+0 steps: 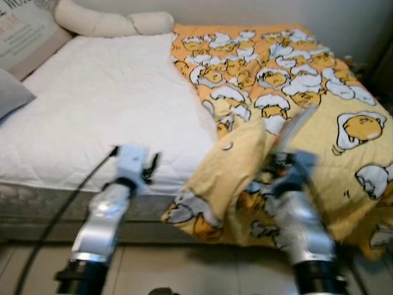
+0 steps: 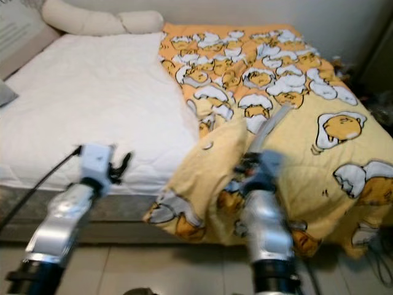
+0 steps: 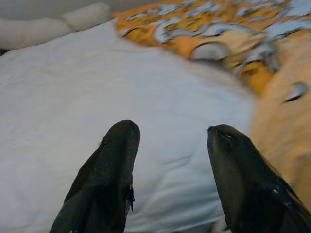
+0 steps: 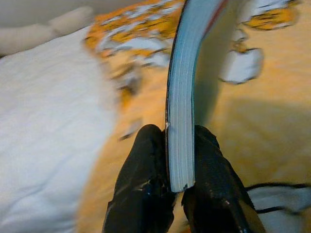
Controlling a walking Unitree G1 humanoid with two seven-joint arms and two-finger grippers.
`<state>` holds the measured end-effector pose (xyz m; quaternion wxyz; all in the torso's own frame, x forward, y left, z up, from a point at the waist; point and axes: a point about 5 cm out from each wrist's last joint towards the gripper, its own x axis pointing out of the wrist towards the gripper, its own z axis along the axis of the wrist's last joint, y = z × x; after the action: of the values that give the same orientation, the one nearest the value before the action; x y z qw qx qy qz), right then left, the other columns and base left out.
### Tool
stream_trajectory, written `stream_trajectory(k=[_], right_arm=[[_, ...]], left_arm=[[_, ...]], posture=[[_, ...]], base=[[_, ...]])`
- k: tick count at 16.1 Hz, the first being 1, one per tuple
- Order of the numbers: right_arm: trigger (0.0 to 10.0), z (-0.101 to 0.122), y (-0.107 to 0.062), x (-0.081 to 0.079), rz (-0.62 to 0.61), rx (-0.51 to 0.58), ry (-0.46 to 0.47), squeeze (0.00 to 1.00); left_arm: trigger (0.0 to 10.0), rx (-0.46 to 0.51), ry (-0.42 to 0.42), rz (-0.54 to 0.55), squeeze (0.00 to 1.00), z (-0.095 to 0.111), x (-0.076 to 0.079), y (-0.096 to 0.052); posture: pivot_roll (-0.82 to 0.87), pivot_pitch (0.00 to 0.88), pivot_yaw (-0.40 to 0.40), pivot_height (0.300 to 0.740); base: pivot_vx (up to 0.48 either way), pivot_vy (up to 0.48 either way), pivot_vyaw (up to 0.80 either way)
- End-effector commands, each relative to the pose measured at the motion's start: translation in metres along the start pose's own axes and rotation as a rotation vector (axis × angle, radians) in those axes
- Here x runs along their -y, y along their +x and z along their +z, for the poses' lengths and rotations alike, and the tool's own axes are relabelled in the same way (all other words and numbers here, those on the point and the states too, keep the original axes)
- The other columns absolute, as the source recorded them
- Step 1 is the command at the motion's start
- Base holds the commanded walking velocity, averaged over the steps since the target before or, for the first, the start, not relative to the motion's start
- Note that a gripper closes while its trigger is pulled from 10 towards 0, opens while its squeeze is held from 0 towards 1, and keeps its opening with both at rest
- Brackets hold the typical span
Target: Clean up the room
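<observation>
The right gripper point(image 4: 181, 145) pinches a thin book point(image 4: 187, 87) edge-on between its fingers point(image 4: 146, 165), holding it above the yellow egg-print blanket point(image 1: 319, 123) near the bed's point(image 1: 92, 110) foot edge. The left gripper point(image 3: 170, 150), fingers spread with nothing between them, hovers over the white mattress cover by that same edge. A cream pillow point(image 1: 104, 21) lies at the head edge.

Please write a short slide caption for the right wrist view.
Right gripper pinches a thin book by its edge above the yellow blanket.
</observation>
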<state>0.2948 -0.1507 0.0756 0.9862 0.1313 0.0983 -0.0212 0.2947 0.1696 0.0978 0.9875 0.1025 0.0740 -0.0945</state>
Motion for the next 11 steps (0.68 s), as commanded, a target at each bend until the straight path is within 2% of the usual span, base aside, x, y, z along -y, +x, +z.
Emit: stream_trajectory(k=[1,6,9,11], right_arm=[[10.0,0.0141,0.0017,0.0021,0.006,0.051,-0.017,0.00],[10.0,0.0105,0.0009,-0.0003,0.015,0.039,-0.028,0.00],[10.0,0.0092,-0.0036,0.0008,0.005,0.041,-0.028,0.00],[10.0,0.0116,-0.0019,0.0004,0.007,0.057,-0.060,0.00]], left_arm=[[10.0,0.023,0.004,-0.010,0.00,0.0073,0.0054,0.0042],[10.0,0.035,0.010,0.012,0.00,0.0083,0.0044,0.0010],[10.0,0.035,0.011,0.013,0.00,0.0084,0.0030,-0.0004],[10.0,0.032,0.016,0.002,0.00,0.0078,0.0051,-0.0002]], posture=[[0.06,0.000,0.030,0.740],[0.09,0.000,-0.004,0.740],[0.07,0.000,0.010,0.740],[0.08,0.000,0.014,0.740]], base=[[0.000,0.480,0.00],[0.000,0.480,0.00],[0.000,0.480,0.00],[0.000,0.480,0.00]])
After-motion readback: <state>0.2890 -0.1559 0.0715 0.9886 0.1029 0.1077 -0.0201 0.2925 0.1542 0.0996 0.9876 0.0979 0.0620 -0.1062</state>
